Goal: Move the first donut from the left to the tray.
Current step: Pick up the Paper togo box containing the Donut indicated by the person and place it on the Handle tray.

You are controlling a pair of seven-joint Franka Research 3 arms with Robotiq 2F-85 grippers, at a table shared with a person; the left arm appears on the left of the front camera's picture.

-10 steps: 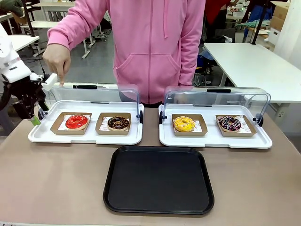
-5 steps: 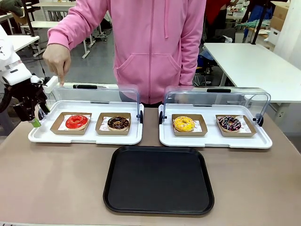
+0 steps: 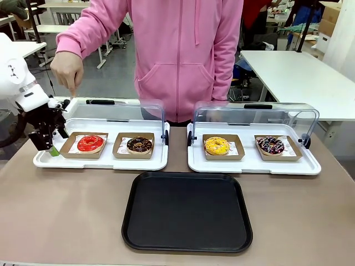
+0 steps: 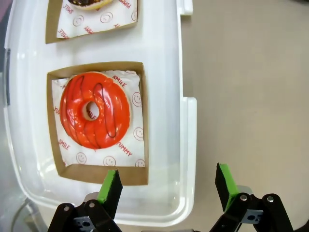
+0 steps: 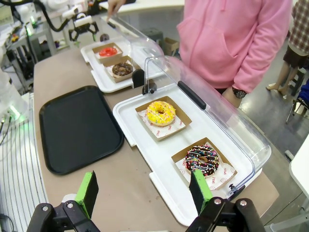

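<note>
The red-glazed donut (image 3: pixel 90 143) lies in its square brown cardboard holder (image 3: pixel 83 154) at the left end of the left white tray (image 3: pixel 100 162). My left gripper (image 3: pixel 50 143) hangs open at that tray's left end, close beside the holder. In the left wrist view, one green pad (image 4: pixel 110 186) is over the holder's near edge by the red donut (image 4: pixel 94 109), and the other pad (image 4: pixel 225 180) is over bare table; nothing is held. The black tray (image 3: pixel 187 210) lies flat at the table's front middle. My right gripper (image 5: pixel 143 186) is open, high above the table's right end.
A chocolate donut (image 3: pixel 139 145) shares the left white tray. The right white tray (image 3: pixel 252 165) holds a yellow donut (image 3: pixel 217 146) and a sprinkled donut (image 3: pixel 270 145). Both clear dome lids stand raised; a person's hand (image 3: pixel 67 69) is at the left lid's corner.
My left gripper has moved right and down, from beyond the white tray's left end to right beside the red donut's holder. The donuts, trays and the person's hand are unchanged.
</note>
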